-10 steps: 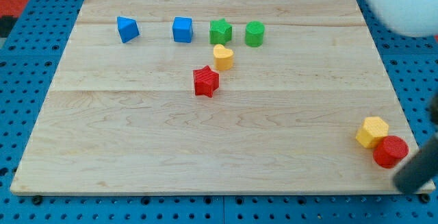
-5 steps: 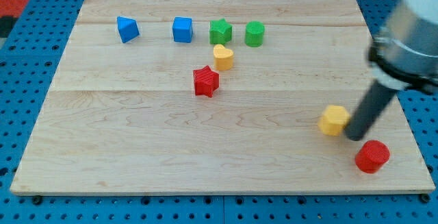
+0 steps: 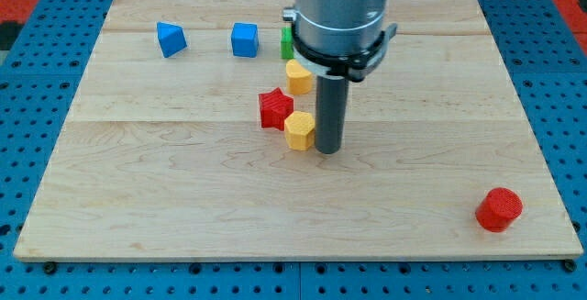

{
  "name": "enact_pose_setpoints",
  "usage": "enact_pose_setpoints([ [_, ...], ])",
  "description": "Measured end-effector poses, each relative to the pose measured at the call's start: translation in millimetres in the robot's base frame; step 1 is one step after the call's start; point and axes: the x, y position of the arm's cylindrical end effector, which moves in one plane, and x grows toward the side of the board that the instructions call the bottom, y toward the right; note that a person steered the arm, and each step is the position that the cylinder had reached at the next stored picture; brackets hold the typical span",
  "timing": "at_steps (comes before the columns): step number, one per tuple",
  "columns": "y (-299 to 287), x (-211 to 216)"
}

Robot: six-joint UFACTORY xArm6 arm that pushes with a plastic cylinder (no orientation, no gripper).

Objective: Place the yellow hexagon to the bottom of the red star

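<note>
The yellow hexagon (image 3: 299,130) lies near the board's middle, touching the lower right of the red star (image 3: 275,109). My tip (image 3: 328,150) stands right against the hexagon's right side. The rod rises from it to the arm's large grey body at the view's top, which hides part of the blocks behind it.
A yellow heart (image 3: 297,77) sits just above the red star. A blue block (image 3: 171,39) and a blue cube (image 3: 244,39) lie at the top left. A green block (image 3: 286,41) peeks out beside the arm. A red cylinder (image 3: 499,209) lies at the bottom right on the wooden board (image 3: 183,199).
My tip has swept left across the board, pushing the yellow hexagon from the right side up against the red star. The red cylinder stayed at the bottom right.
</note>
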Motion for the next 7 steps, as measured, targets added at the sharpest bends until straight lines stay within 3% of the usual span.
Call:
enact_pose_setpoints([
  [3,-3.3,-49.0],
  [7,-32.2,4.0],
])
